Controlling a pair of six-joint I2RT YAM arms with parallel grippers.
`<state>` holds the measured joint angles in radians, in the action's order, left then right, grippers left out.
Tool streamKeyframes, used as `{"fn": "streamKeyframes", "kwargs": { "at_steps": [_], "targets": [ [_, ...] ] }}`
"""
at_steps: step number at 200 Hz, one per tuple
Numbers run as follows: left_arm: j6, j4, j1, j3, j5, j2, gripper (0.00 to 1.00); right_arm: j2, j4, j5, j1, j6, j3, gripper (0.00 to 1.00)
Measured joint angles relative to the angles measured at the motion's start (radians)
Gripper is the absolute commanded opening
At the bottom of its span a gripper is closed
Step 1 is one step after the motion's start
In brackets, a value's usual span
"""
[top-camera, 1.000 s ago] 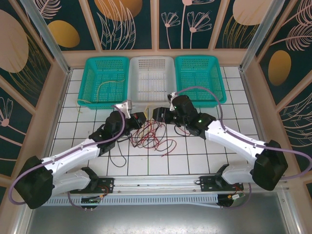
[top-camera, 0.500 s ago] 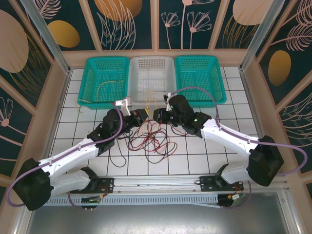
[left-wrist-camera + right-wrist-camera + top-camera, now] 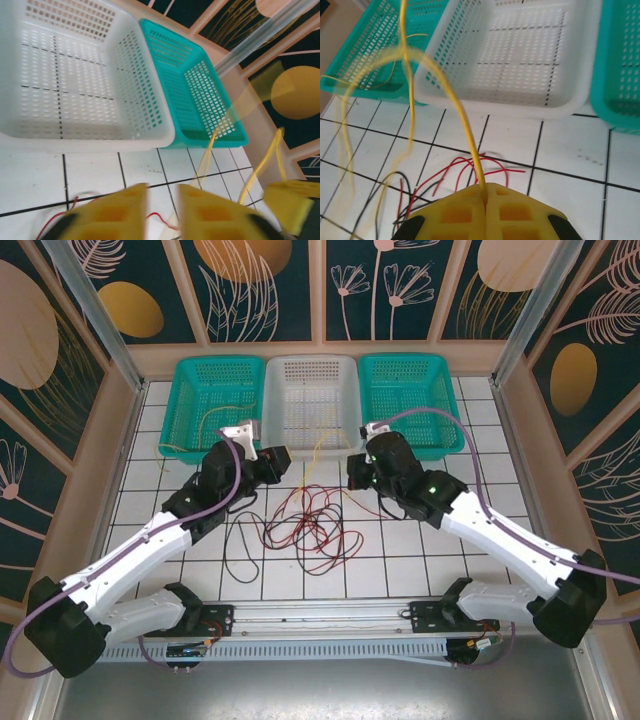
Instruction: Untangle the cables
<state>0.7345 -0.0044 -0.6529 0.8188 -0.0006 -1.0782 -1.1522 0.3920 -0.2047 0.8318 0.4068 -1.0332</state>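
The yellow cable is clamped by the right gripper, its length run toward the white basket (left gripper parted, empty).

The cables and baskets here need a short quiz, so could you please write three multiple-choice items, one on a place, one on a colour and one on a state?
1. Where do the red cables lie?
A) inside a basket
B) loose on the table
C) draped over the left arm

2. What colour is the middle basket?
A) teal
B) black
C) white

3. What is the right gripper doing?
A) shut on a yellow cable
B) wide open
C) shut on a red cable

Answers:
1 B, their loops sprawl on its surface.
2 C, its mesh is plainly white.
3 A, the yellow cable rises from between its closed jaws.
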Motion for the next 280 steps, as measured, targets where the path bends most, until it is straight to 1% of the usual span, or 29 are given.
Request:
{"fn": "streamKeyframes", "kwargs": {
  "at_steps": [10,20,36,47,56,66,78,96,114,131,142,156,162,174,181,196,203,212,226,239,249,257,260,267,280],
  "targets": [
    [0.007,-0.008,0.009,0.0,0.01,0.0,0.71,0.013,0.013,-0.029,0.019,-0.016,-0.003,0.0],
    [0.026,-0.014,0.025,0.0,0.027,0.001,0.74,0.023,0.024,-0.055,0.034,-0.035,-0.008,0.0],
    [0.064,-0.019,0.071,0.0,0.065,0.004,0.75,0.038,0.03,-0.083,0.055,-0.065,-0.013,0.0],
    [0.086,-0.013,0.097,0.0,0.105,0.006,0.72,0.051,0.031,-0.091,0.065,-0.089,-0.015,0.0],
    [0.105,0.003,0.108,0.0,0.157,0.004,0.69,0.061,0.031,-0.094,0.075,-0.111,-0.017,0.0],
    [0.128,0.04,0.109,0.0,0.235,-0.003,0.7,0.073,0.031,-0.092,0.086,-0.132,-0.022,0.0],
    [0.151,0.104,0.109,-0.01,0.329,-0.007,0.73,0.086,0.028,-0.077,0.093,-0.159,-0.03,0.0],
    [0.17,0.193,0.107,-0.033,0.433,0.003,0.78,0.099,0.019,-0.019,0.096,-0.192,-0.044,0.0],
    [0.172,0.257,0.107,-0.038,0.508,0.015,0.81,0.101,0.013,0.055,0.095,-0.214,-0.063,0.0],
    [0.174,0.318,0.111,-0.037,0.561,0.016,0.81,0.1,0.013,0.12,0.09,-0.226,-0.078,0.0],
    [0.178,0.359,0.114,-0.036,0.591,0.008,0.77,0.099,0.013,0.154,0.088,-0.227,-0.086,0.0],
    [0.183,0.395,0.117,-0.017,0.624,-0.02,0.67,0.093,0.016,0.19,0.085,-0.231,-0.101,0.0],
    [0.187,0.408,0.117,-0.005,0.634,-0.037,0.59,0.089,0.016,0.205,0.085,-0.233,-0.108,0.0],
    [0.193,0.428,0.117,0.014,0.652,-0.064,0.39,0.082,0.016,0.226,0.085,-0.238,-0.121,0.0],
    [0.192,0.431,0.118,0.022,0.658,-0.076,0.29,0.081,0.016,0.233,0.085,-0.238,-0.126,0.0],
    [0.184,0.424,0.123,0.036,0.655,-0.087,0.14,0.083,0.016,0.232,0.085,-0.243,-0.129,0.0],
    [0.179,0.408,0.129,0.045,0.645,-0.088,0.0,0.084,0.016,0.229,0.085,-0.245,-0.129,0.0],
    [0.175,0.379,0.145,0.061,0.623,-0.087,0.0,0.086,0.017,0.213,0.085,-0.245,-0.129,0.0],
    [0.178,0.307,0.191,0.097,0.554,-0.087,0.0,0.097,0.02,0.175,0.083,-0.246,-0.129,0.0],
    [0.18,0.171,0.27,0.16,0.454,-0.085,0.0,0.115,0.029,0.122,0.08,-0.252,-0.127,0.0],
    [0.18,0.04,0.356,0.234,0.357,-0.089,0.0,0.129,0.032,0.08,0.079,-0.254,-0.119,0.0],
    [0.177,-0.07,0.445,0.316,0.275,-0.098,0.0,0.135,0.035,0.05,0.079,-0.256,-0.109,0.0],
    [0.177,-0.09,0.469,0.337,0.25,-0.101,0.0,0.136,0.039,0.038,0.079,-0.257,-0.105,0.0],
    [0.179,-0.143,0.555,0.4,0.198,-0.109,0.0,0.136,0.04,0.018,0.079,-0.257,-0.095,0.0],
    [0.188,-0.201,0.678,0.484,0.131,-0.116,0.0,0.132,0.046,-0.003,0.079,-0.257,-0.069,0.0]
  ]
}}
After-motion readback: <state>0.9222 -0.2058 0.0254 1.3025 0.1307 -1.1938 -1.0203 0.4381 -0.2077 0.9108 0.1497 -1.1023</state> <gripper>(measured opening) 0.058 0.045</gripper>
